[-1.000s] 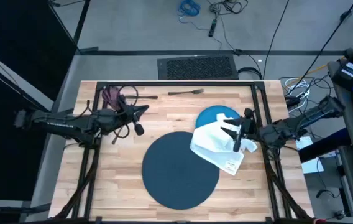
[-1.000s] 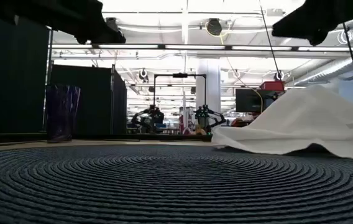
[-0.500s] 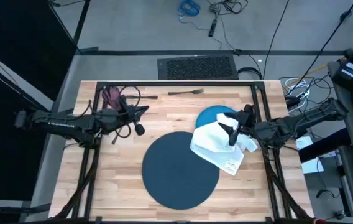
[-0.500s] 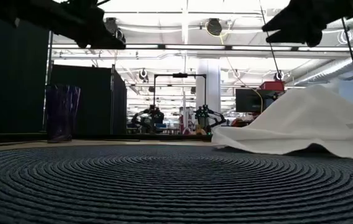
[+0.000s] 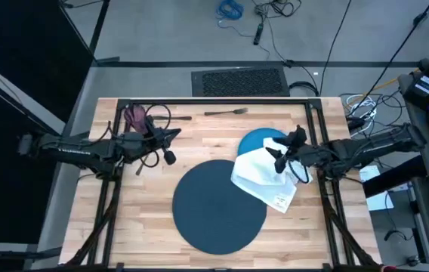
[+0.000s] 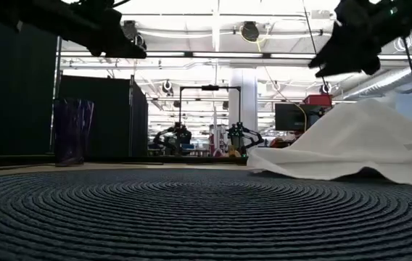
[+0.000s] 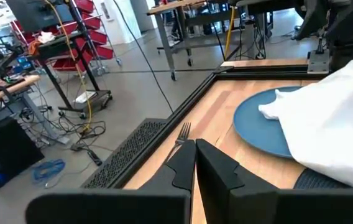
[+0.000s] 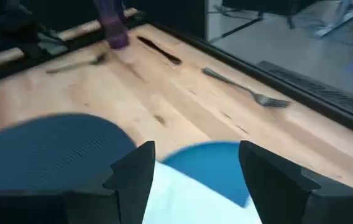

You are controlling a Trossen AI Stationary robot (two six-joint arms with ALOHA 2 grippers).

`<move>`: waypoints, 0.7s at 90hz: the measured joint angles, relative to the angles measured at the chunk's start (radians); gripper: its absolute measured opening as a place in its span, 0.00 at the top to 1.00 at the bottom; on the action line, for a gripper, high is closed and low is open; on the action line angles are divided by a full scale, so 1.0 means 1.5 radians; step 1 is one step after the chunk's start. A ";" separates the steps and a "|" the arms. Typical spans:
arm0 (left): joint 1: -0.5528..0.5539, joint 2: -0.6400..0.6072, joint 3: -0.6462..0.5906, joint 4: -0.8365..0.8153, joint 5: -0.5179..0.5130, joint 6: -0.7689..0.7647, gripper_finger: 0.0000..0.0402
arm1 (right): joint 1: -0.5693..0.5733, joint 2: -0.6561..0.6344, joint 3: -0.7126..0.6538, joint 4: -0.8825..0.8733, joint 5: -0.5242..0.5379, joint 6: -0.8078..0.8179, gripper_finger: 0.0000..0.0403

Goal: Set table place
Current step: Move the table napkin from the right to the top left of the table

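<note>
Our right end effector (image 5: pixel 281 156), fingers spread and empty, hovers directly above the white napkin (image 5: pixel 263 178), draped half over the blue plate (image 5: pixel 258 139). It looks soft and floppy; we'd pinch a raised fold near its middle.

A dark floor grate (image 5: pixel 239 80) lies on the grey floor just beyond the tabletop's far edge, with a coiled blue cable (image 5: pixel 229 9) farther out. A red shelving cart (image 7: pixel 71 28) stands in the room.
</note>
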 joint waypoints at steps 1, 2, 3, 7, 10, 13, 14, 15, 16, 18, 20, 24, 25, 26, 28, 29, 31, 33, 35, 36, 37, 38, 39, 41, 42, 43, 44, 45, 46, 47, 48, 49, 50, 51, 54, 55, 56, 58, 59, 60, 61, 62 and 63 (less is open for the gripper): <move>0.000 0.000 0.000 0.000 0.000 0.000 1.00 | 0.000 0.000 0.002 0.001 -0.005 0.000 0.45; 0.000 0.000 0.000 0.000 0.000 0.000 1.00 | 0.000 0.000 0.003 0.000 -0.010 0.001 0.45; 0.000 0.000 0.000 0.000 0.000 0.000 1.00 | 0.000 0.000 0.005 -0.001 -0.017 0.001 0.44; 0.000 0.000 0.000 0.000 0.000 0.000 1.00 | 0.000 0.000 0.010 -0.002 -0.041 0.007 0.44; 0.000 0.000 0.000 0.000 0.000 0.000 1.00 | 0.002 0.000 0.012 -0.003 -0.062 0.014 0.44; 0.000 0.000 0.000 0.000 0.000 0.000 1.00 | 0.005 0.000 0.014 -0.007 -0.080 0.023 0.44; 0.000 0.000 0.000 0.000 0.000 0.000 1.00 | 0.006 0.000 0.015 -0.008 -0.086 0.027 0.44; 0.000 0.000 0.000 0.000 0.000 0.000 1.00 | 0.007 0.000 0.016 -0.009 -0.092 0.033 0.44; 0.000 0.000 0.000 0.000 0.000 0.000 1.00 | 0.009 0.000 0.017 -0.009 -0.098 0.038 0.44; 0.000 0.000 0.000 0.000 0.000 0.000 1.00 | 0.012 0.000 0.020 -0.013 -0.112 0.052 0.44; 0.000 0.000 0.000 0.000 0.000 0.000 1.00 | 0.016 0.000 0.021 -0.017 -0.129 0.066 0.44; 0.000 0.000 0.000 0.000 0.000 0.000 1.00 | 0.023 0.000 0.024 -0.033 -0.168 0.096 0.44; 0.000 0.000 0.000 0.000 0.000 0.000 1.00 | 0.025 0.000 0.024 -0.036 -0.178 0.103 0.44; 0.000 0.000 0.000 0.000 0.000 0.000 1.00 | 0.027 0.000 0.024 -0.038 -0.186 0.110 0.44; 0.000 0.000 0.000 0.000 0.000 0.000 1.00 | 0.032 0.000 0.025 -0.044 -0.203 0.124 0.44; 0.000 0.000 0.000 0.000 0.000 0.000 1.00 | 0.035 0.000 0.025 -0.046 -0.211 0.131 0.44; 0.000 0.000 0.000 0.000 0.000 0.000 1.00 | 0.040 0.000 0.025 -0.050 -0.225 0.145 0.44; 0.000 0.000 0.000 0.000 0.000 0.000 1.00 | 0.046 0.000 0.025 -0.053 -0.234 0.161 0.44; 0.000 0.000 0.000 0.000 0.000 0.000 1.00 | 0.052 0.000 0.026 -0.058 -0.241 0.174 0.44; 0.000 0.000 0.000 0.000 0.000 0.000 1.00 | 0.055 0.000 0.026 -0.060 -0.243 0.182 0.44; 0.000 0.000 0.000 0.000 0.000 0.000 1.00 | 0.058 0.000 0.026 -0.063 -0.245 0.190 0.44; 0.000 0.000 0.000 0.000 0.000 0.000 1.00 | 0.062 0.000 0.026 -0.066 -0.248 0.199 0.44; 0.000 0.000 0.000 0.000 0.000 0.000 1.00 | 0.064 0.000 0.026 -0.070 -0.252 0.208 0.44; 0.000 0.000 0.000 0.000 0.000 0.000 1.00 | 0.070 0.000 0.026 -0.076 -0.261 0.225 0.44; 0.000 0.000 0.000 0.000 0.000 0.000 1.00 | 0.073 0.000 0.026 -0.080 -0.265 0.234 0.44; 0.000 0.000 0.000 0.000 0.000 0.000 1.00 | 0.076 0.000 0.026 -0.083 -0.269 0.243 0.44; 0.000 0.000 0.000 0.000 0.000 0.000 1.00 | 0.078 0.000 0.026 -0.085 -0.273 0.251 0.44; 0.000 0.000 0.000 0.000 0.000 0.000 1.00 | 0.081 0.000 0.026 -0.088 -0.278 0.259 0.44; 0.000 0.000 0.000 0.000 0.000 0.000 1.00 | 0.084 0.000 0.026 -0.091 -0.283 0.267 0.44; 0.000 0.000 0.000 0.000 0.000 0.000 1.00 | 0.087 0.000 0.026 -0.093 -0.287 0.275 0.44; 0.000 0.000 0.000 0.000 0.000 0.000 1.00 | 0.090 0.000 0.026 -0.096 -0.290 0.284 0.44; 0.000 0.000 0.000 0.000 0.000 0.000 1.00 | 0.093 0.000 0.026 -0.099 -0.293 0.292 0.44; 0.000 0.000 0.000 0.000 0.000 0.000 1.00 | 0.096 0.000 0.026 -0.101 -0.294 0.301 0.44; 0.000 0.000 0.000 0.000 0.000 0.000 1.00 | 0.099 0.000 0.026 -0.104 -0.296 0.310 0.44; 0.000 0.000 0.000 0.000 0.000 0.000 1.00 | 0.109 0.000 0.026 -0.111 -0.299 0.335 0.44; 0.000 0.000 0.000 0.000 0.000 0.000 1.00 | 0.112 0.000 0.026 -0.113 -0.301 0.342 0.44; 0.000 0.000 0.000 0.000 0.000 0.000 1.00 | 0.114 0.000 0.026 -0.116 -0.302 0.348 0.44; 0.000 0.000 0.000 0.000 0.000 0.000 1.00 | 0.120 0.000 0.026 -0.121 -0.304 0.363 0.44; 0.000 0.000 0.000 0.000 0.000 0.000 1.00 | 0.123 0.001 0.026 -0.123 -0.306 0.370 0.44; 0.000 0.000 0.000 0.000 0.000 0.000 1.00 | 0.125 0.002 0.026 -0.125 -0.307 0.377 0.44; 0.000 0.000 0.000 0.000 0.000 0.000 1.00 | 0.129 0.002 0.026 -0.127 -0.307 0.383 0.44; 0.000 0.000 0.000 0.000 0.000 0.000 1.00 | 0.132 0.003 0.026 -0.130 -0.308 0.390 0.44; 0.000 0.000 0.000 0.000 0.000 0.000 1.00 | 0.135 0.004 0.026 -0.133 -0.308 0.396 0.44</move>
